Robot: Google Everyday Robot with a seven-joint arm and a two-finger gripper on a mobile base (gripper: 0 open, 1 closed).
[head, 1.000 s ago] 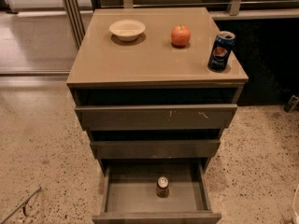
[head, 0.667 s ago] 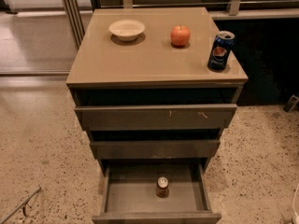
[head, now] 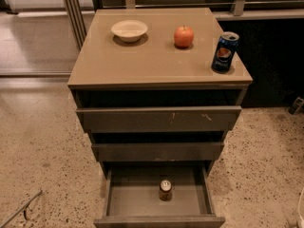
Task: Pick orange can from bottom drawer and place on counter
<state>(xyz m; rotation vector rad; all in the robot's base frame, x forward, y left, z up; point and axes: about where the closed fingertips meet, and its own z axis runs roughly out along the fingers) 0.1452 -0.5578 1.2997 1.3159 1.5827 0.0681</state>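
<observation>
The orange can (head: 165,189) stands upright in the open bottom drawer (head: 133,196). Its long axis is vertical and its silvery round top faces up toward the camera. It sits on the drawer floor about midway between the two side walls, apart from both, and nearer the drawer's front than its back. Seen from steeply above, the can shows mostly its lid and a short strip of orange-brown side; any print on it is too small to read.

The gripper does not appear anywhere in the camera view. It stands fully open and has hold of nothing, but where the can lies relative to it cannot be told.

The bottom drawer is pulled well out past the two upper drawers (head: 159,119), which are closed or nearly so. Its front panel is cut off by the lower edge of the picture, and its back part lies in shadow under the middle drawer.

On the glossy tan tabletop (head: 152,63) a pale bowl (head: 129,30) sits at the back left and a red-orange apple (head: 184,36) at the back right of centre. A dark-blue Pepsi can (head: 224,52) stands upright close to the right edge. All three are well apart from one another.

A thin metal rod (head: 21,209) crosses the speckled floor (head: 42,146) at lower left, cut off by the frame. A pale shape (head: 301,209) at the right edge is too clipped to identify.
</observation>
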